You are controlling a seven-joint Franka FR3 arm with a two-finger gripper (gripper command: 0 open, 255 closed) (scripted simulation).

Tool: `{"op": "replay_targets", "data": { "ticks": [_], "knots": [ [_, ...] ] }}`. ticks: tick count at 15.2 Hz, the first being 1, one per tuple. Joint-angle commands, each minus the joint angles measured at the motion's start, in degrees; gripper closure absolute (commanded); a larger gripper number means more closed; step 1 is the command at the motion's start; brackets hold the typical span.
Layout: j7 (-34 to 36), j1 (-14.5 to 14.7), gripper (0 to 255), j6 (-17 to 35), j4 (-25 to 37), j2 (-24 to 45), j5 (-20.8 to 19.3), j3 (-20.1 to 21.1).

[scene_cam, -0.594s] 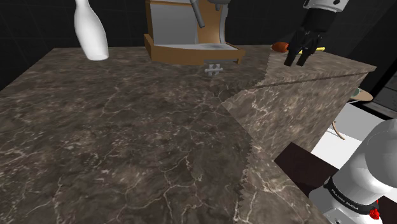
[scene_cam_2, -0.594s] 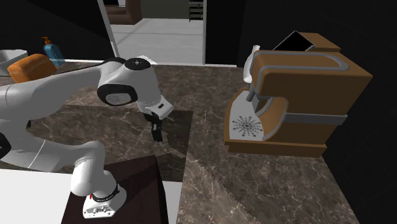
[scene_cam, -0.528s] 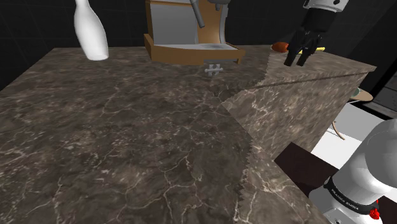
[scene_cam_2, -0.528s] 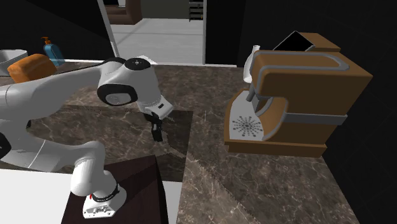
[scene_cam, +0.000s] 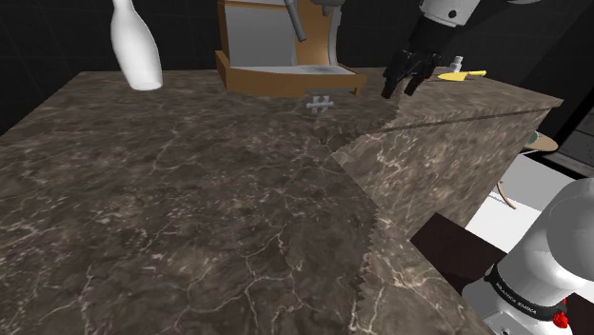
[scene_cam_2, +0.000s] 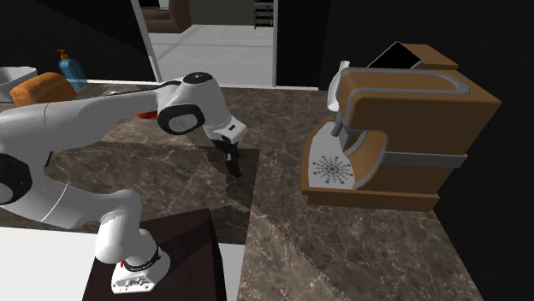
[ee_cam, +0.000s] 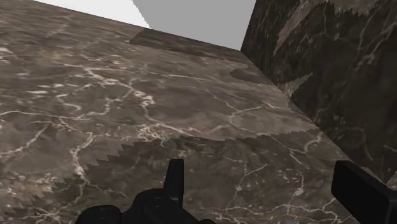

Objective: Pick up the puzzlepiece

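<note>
Small grey puzzle piece [scene_cam: 319, 102] lies on the dark marbled desk [scene_cam: 190, 209], to the shoulder view's left of your black end effector [scene_cam: 399, 91]. Its fingers stand apart, holding nothing; the piece's long axis is unclear.

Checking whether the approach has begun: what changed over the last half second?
The arm swung its open jaws toward the shoulder view's left, closer to the small grey puzzle piece in front of the brown coffee machine. Nothing was grasped. The puzzle piece, coffee machine and white bottle stayed put.
</note>
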Motion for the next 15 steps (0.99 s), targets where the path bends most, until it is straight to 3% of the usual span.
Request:
{"op": "replay_targets", "data": {
  "ticks": [1, 9, 13, 15],
  "knots": [
    [2.43, -0.21, 0, 4.85, 0.21, 2.23, -1.17, 2.49],
    [14.36, -3.75, 0, 19.57, 5.88, 13.77, -11.20, 12.61],
    [22.64, -6.72, 0, 24.12, 11.06, 20.63, -20.21, 18.16],
    [23.13, -6.77, 0, 24.87, 10.46, 20.80, -20.61, 18.27]
  ]
}}
